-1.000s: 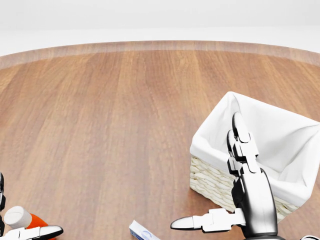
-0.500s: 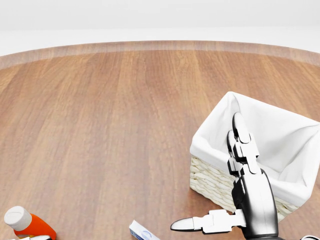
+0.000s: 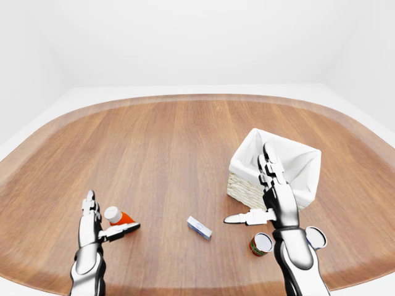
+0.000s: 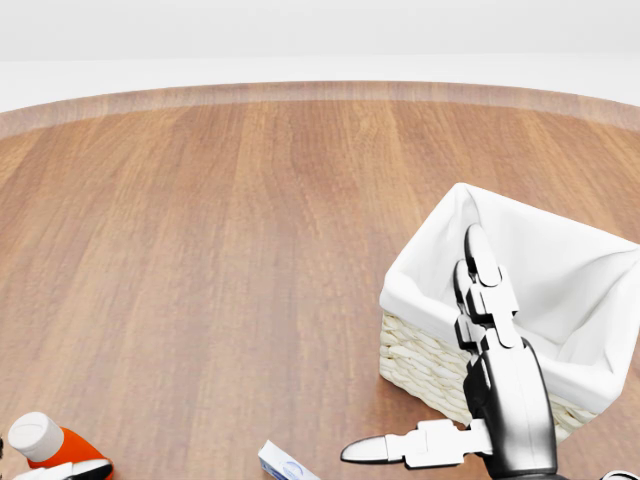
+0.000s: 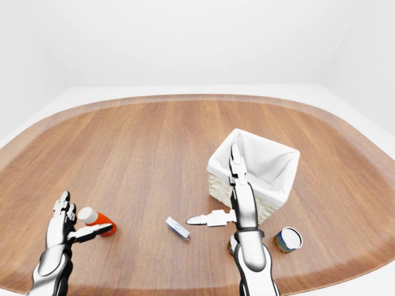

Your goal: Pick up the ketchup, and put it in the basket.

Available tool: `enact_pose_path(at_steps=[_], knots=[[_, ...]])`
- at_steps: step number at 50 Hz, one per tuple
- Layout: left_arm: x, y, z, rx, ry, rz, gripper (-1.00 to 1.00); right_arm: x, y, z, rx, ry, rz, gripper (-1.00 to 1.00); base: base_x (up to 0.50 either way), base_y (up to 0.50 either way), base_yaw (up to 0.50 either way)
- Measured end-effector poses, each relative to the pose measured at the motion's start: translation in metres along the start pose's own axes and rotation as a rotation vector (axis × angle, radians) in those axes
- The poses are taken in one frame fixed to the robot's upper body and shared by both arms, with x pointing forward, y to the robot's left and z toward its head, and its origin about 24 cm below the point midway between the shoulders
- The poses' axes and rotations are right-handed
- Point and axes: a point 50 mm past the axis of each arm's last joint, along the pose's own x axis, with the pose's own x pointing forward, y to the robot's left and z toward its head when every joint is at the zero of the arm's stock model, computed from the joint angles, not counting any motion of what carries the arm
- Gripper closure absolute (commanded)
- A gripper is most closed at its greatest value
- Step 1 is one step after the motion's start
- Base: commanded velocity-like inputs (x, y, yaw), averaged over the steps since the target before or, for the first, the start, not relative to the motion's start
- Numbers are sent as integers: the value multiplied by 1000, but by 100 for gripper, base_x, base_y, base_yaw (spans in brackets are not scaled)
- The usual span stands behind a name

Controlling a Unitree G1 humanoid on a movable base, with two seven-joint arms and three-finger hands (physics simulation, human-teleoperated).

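- A bare white room surrounds a broad, rounded wooden desk (image 3: 173,142), on which everything sits.
- The ketchup (image 3: 120,217) lies on its side near the lower left of the left-eye view, white cap toward upper left and red body toward lower right, so its long axis runs slantwise across the desk.
- The left hand (image 3: 92,219) is just beside it: two fingers (image 3: 90,203) stand up on the bottle's left and the thumb reaches along its lower side. The fingers are spread and not closed round it; I cannot tell whether the thumb touches.
- This hand is by far the nearer; a grip would, I judge, have to close across the body.
- No label or writing on the bottle can be read.
- A small white and blue box (image 3: 199,227) lies mid-desk, its print too small to read.
- The right hand (image 3: 266,197), fingers spread and holding nothing, stands against the basket (image 3: 308,161), white-lined wicker, well apart from the ketchup.
- A can (image 3: 261,244) lies by the right forearm.
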Motion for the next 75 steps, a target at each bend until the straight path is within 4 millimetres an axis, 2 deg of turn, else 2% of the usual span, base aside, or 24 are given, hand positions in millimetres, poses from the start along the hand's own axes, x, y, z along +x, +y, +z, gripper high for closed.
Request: enact_pose_path(at_steps=[14,15,16,17,36,48,54,75], knots=[[14,-9,-12,14,74,-6,-100,0,0,0,-1,2,2,-100,0,0,0],[14,-10,-12,15,77,-8,32,0,0,0,-1,1,2,-100,0,0,0],[15,-10,-13,16,81,-8,85,0,0,0,-1,1,2,-100,0,0,0],[15,-11,-13,17,84,-10,100,0,0,0,-1,1,2,-100,0,0,0],[22,-20,-10,67,80,-53,100,-1,0,0,0,0,2,-100,0,0,0],[19,-24,-7,78,59,-70,100,-1,1,0,1,1,6,-100,0,0,0],[15,-30,8,71,-15,-91,100,-1,2,0,2,2,8,-100,0,0,0],[-8,-60,78,9,-298,-199,100,1,1,-2,10,7,0,-100,0,0,0]])
